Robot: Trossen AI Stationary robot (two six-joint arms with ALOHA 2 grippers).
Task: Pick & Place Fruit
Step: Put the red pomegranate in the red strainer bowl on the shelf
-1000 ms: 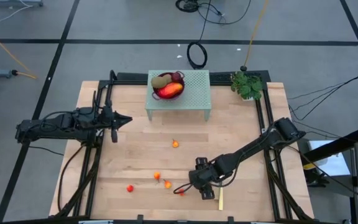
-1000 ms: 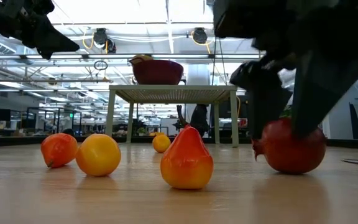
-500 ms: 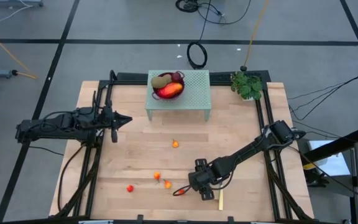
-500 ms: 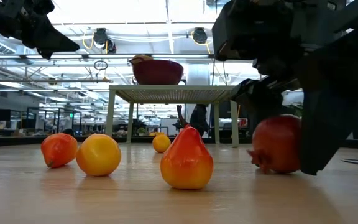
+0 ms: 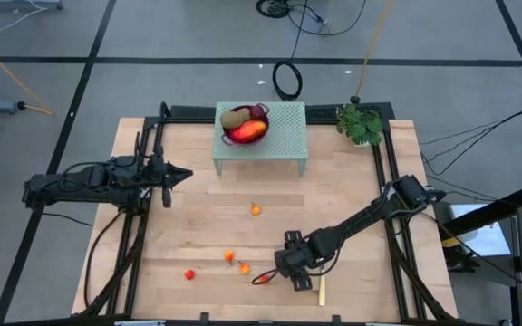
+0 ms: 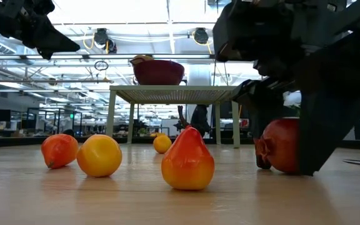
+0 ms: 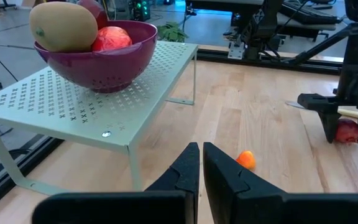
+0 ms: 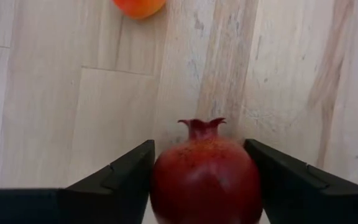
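A dark red pomegranate sits on the table near its near edge, crown pointing away from the wrist. My right gripper is closing on it. Small orange-red fruits rest on the wood to its left. In the low view the nearest is pear-shaped. The purple bowl holds a brown-green oval, a dark red fruit and an elongated red-orange fruit. My left gripper hovers shut over the table's left half. My right gripper has the pomegranate's round body between its two fingers, one on each flank. It comes in low from the table's right, slanting toward the near-left. The pomegranate's underside appears to rest on the table.
The bowl stands on a pale green perforated stand at the far middle. A yellow-handled knife lies just right of my right gripper. A small green plant is at the far right corner. Bare wood spreads across the table's middle.
My right gripper has sunk lower around the pomegranate, so its fingers now flank the fruit down to the table. The pomegranate has stayed in about the same place.
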